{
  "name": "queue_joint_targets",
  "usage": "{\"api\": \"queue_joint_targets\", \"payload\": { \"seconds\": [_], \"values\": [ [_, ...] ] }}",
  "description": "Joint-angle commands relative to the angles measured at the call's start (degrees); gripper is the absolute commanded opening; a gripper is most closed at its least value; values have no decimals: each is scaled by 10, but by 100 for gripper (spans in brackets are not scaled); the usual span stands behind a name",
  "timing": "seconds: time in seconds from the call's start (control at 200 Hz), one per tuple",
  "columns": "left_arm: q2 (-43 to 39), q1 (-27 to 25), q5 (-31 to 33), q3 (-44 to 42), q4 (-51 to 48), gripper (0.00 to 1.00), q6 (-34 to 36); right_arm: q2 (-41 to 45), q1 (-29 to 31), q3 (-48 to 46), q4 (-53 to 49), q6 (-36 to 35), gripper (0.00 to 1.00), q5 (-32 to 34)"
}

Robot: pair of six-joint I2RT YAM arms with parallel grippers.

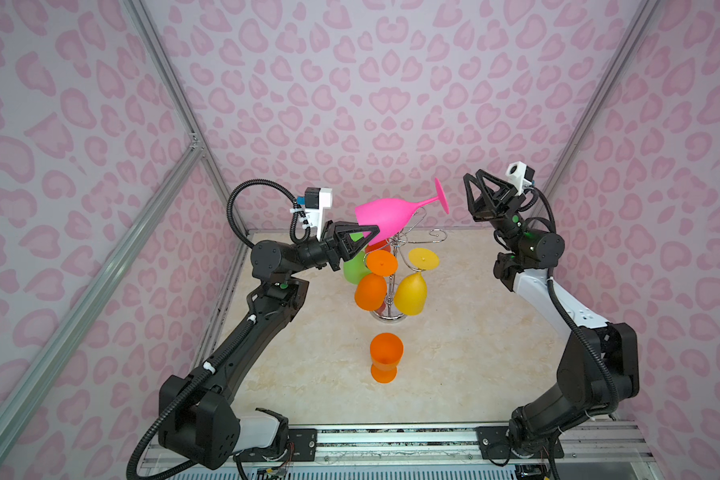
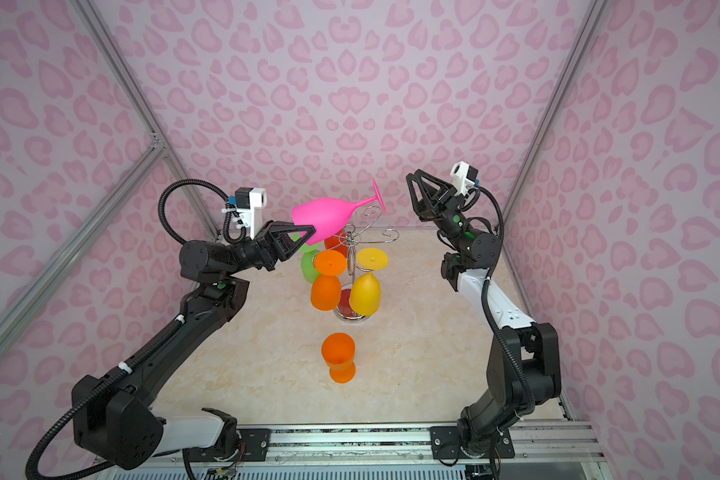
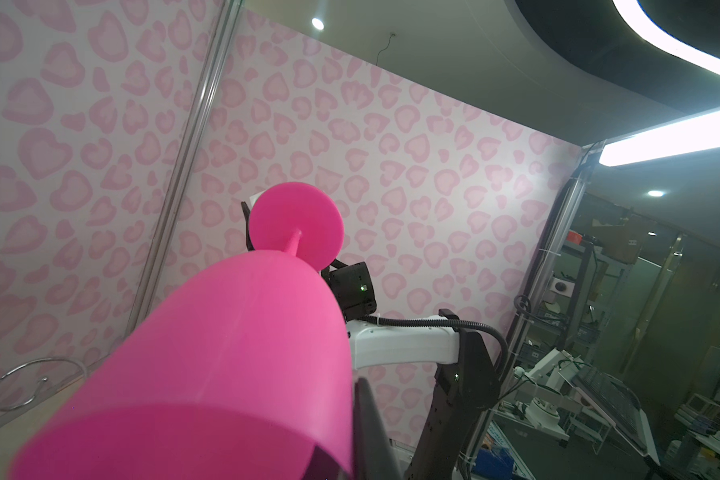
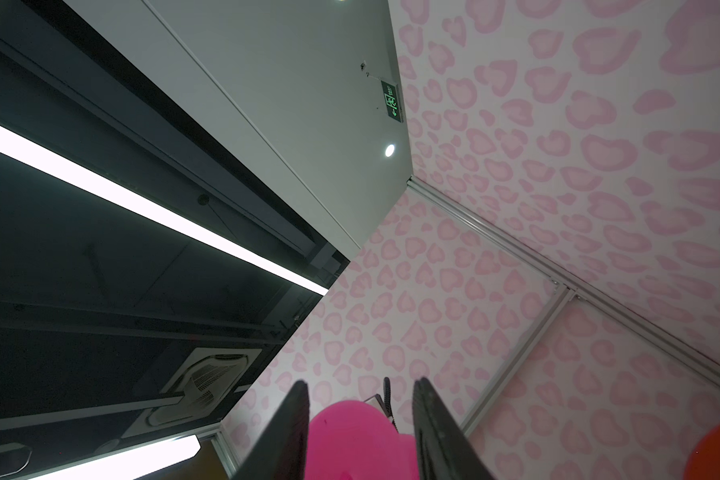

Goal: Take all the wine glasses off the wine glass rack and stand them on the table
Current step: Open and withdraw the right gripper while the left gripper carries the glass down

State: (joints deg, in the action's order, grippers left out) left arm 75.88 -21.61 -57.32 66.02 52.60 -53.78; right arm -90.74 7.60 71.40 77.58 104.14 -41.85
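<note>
**Pink glass held above the rack.** In both top views we see the pink wine glass [image 1: 385,216] [image 2: 321,216] in the air on its side, above the top of the wine glass rack [image 1: 387,319] [image 2: 352,319]. Its bowl points toward the left arm, and its stem rises to the foot on the right. The left gripper [image 1: 377,228] [image 2: 312,228] is clamped on the rim at the mouth of the bowl. In the left wrist view the bowl [image 3: 225,353] fills the foreground and 1 dark finger [image 3: 368,419] lies along its wall. The stem passes just over the rack's curled hook arms; we cannot tell whether it touches them. The right gripper [image 1: 473,174] [image 2: 413,173] stands near the foot of the glass but apart from it, its jaws parted to a moderate width and holding nothing. In the right wrist view [image 4: 361,382] its 2 fingers frame a patch of pink that lies beyond them. On the rack 4 glasses hang bowl-down: an orange glass [image 1: 370,293], a yellow glass [image 1: 411,295], a green glass [image 1: 352,270] and a red glass [image 1: 378,246], the last mostly hidden. A second orange glass [image 1: 386,357] stands upright on the table [image 1: 474,353], in front of the rack and apart from it.
</note>
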Motion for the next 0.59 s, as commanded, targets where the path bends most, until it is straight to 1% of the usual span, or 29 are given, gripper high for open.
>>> {"api": "queue_joint_targets", "payload": {
  "seconds": [0.0, 0.055, 0.165, 0.245, 0.335, 0.405, 0.46, 0.525, 0.54, 0.59],
  "values": [
    [-23, -21, -11, 19, -118, 3, 102, 25, -12, -14, -71, -90, 42, -32],
    [-34, -39, -6, 30, -188, 3, 153, 44, -22, -23, -120, -132, 42, -40],
    [-54, -75, 20, 53, -336, 3, 261, 92, -45, -38, -264, -256, 42, -44],
    [-63, -100, 41, 68, -427, 3, 321, 134, -62, -42, -395, -353, 42, -28],
    [-70, -127, 73, 84, -517, 3, 380, 169, -82, -46, -507, -438, 42, 0],
    [-71, -148, 102, 96, -583, 3, 424, 190, -100, -55, -562, -477, 42, 23],
    [-70, -166, 130, 106, -626, 3, 454, 201, -115, -63, -586, -491, 42, 32],
    [-66, -188, 158, 107, -674, 3, 486, 211, -134, -76, -597, -495, 42, 33],
    [-65, -193, 164, 123, -684, 3, 493, 212, -139, -80, -599, -494, 42, 34],
    [-58, -213, 195, 134, -720, 2, 517, 216, -152, -92, -600, -492, 42, 31]
  ]
}}
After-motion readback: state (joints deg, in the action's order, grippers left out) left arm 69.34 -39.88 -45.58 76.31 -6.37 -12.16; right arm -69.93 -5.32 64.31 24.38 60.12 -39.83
